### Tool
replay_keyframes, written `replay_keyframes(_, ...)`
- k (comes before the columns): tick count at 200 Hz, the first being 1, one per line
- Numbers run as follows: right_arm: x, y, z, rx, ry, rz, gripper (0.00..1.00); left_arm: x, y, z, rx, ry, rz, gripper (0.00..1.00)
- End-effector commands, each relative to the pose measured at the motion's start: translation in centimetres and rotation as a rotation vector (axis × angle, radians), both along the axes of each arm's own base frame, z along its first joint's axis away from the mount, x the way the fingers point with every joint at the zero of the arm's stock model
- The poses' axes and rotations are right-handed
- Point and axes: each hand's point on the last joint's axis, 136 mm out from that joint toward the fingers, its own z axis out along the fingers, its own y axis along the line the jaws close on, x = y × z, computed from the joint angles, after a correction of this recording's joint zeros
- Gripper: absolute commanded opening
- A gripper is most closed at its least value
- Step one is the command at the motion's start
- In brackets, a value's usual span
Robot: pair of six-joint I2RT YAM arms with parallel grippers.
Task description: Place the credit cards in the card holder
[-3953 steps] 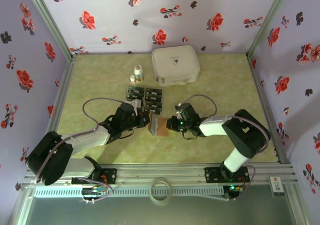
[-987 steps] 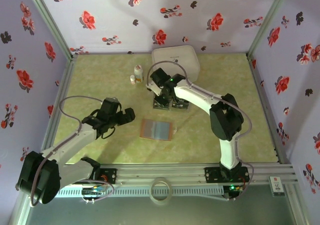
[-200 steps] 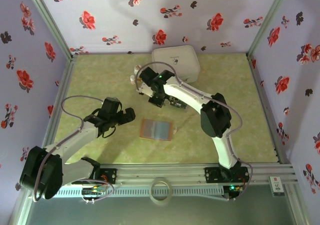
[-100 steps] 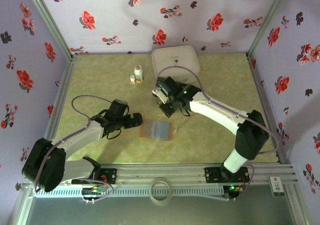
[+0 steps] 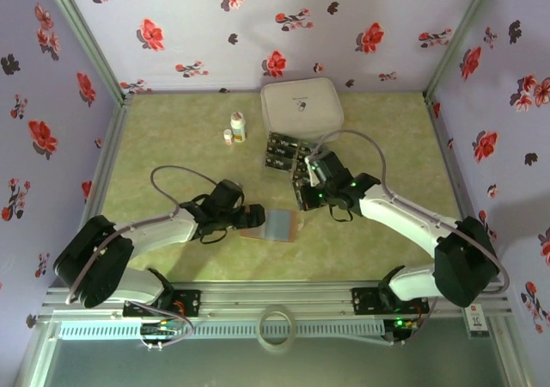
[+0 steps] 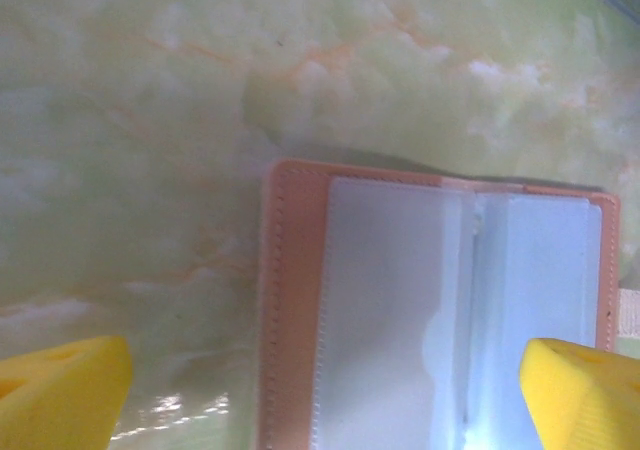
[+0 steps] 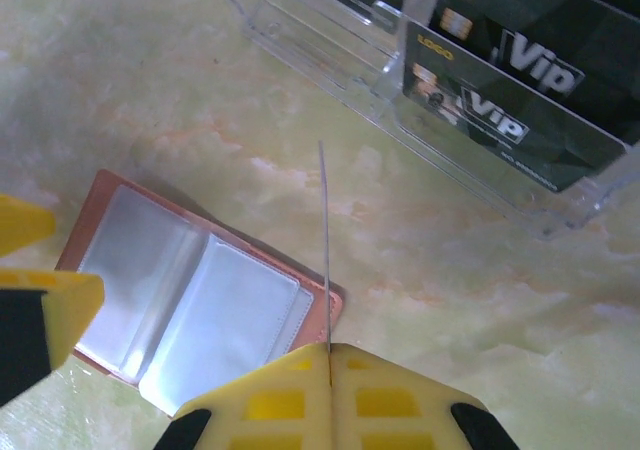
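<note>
now right hand (image 7: 328,355) back from clear tray (image 7: 300,25), pinching one credit card (image 7: 325,235) edge-on above open card holder (image 5: 277,225) on surface (image 5: 172,146). left hand (image 5: 249,217) moved in, spread wide astride holder's left edge. i judge insertion next; remaining credit cards (image 5: 282,152) wait in tray.

Open card holder (image 5: 273,225), racked credit cards (image 5: 282,152)

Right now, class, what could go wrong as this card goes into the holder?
1. The right tool pinches the card by one edge; it may twist or slip.
2. The card holder lies open and unclamped, the left tool open, so a push could slide it.
</note>
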Motion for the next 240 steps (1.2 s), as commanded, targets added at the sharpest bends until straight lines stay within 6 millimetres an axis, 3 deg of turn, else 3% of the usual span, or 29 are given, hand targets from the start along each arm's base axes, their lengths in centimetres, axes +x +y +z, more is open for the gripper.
replay_keyframes(1, 0.4, 0.4, 1.0, 0.097, -0.004, -0.046, 0.0, 0.4, -1.8, 0.7, -0.04, -0.018, 0.007, 1.0)
replay_keyframes(90, 0.1, -0.2, 0.5, 0.111, 0.011, -0.054, 0.0, -2.2, -4.9, 1.2, -0.038, -0.029, -0.036, 1.0)
replay_keyframes(107, -0.1, -0.2, 0.6, 0.119, 0.012, -0.055, 0.0, -2.2, -4.1, 1.2, -0.007, -0.032, -0.012, 1.0)
replay_keyframes(141, -0.3, 0.2, 1.4, 0.184, 0.015, -0.065, 0.0, -1.8, 0.4, 2.2, 0.175, -0.075, 0.085, 1.0)
replay_keyframes(163, -0.6, 1.0, 2.0, 0.266, 0.032, -0.072, 0.0, -1.4, 2.0, 3.1, 0.252, -0.115, 0.073, 1.0)
replay_keyframes(202, -0.9, 3.1, 2.6, 0.476, 0.072, -0.083, 0.0, -0.6, 2.0, 3.6, 0.35, -0.149, -0.037, 1.0)
replay_keyframes(240, -0.8, 3.2, 1.9, 0.586, 0.08, -0.145, 0.0, 0.0, 1.8, 2.8, 0.411, -0.156, -0.104, 1.0)
